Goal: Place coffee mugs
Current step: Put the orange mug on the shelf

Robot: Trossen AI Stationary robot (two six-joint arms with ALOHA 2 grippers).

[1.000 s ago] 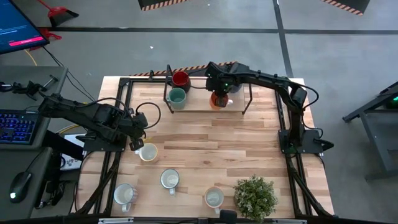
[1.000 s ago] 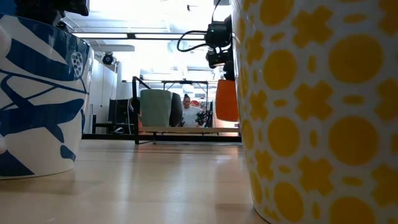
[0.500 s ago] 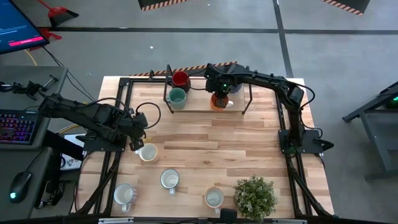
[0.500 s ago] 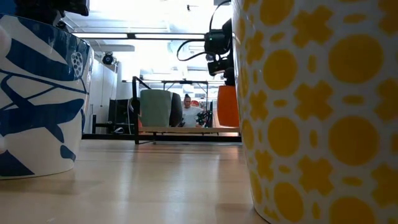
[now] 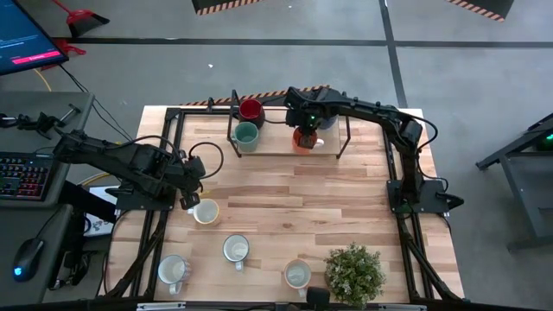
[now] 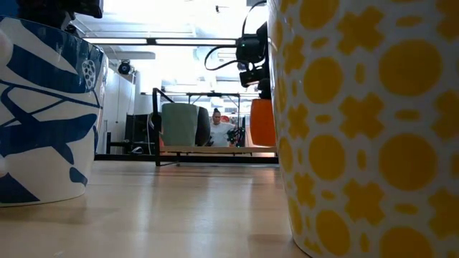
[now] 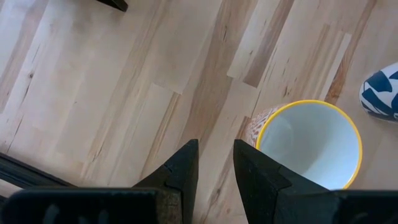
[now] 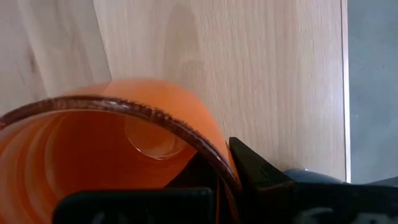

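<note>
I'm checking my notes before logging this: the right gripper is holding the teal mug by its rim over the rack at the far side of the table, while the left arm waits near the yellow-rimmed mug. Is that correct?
Not quite: the mug pinched at its rim by the right gripper is the orange mug, not the teal mug, which sits on the rack. The right wrist view shows it. The left gripper does wait near the yellow-rimmed mug.

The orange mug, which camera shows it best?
The right wrist view: the orange mug fills the frame, its rim pinched by the right gripper. The high view shows it small on the rack, under the arm. The low view shows only an orange sliver. The left wrist view misses it.
</note>
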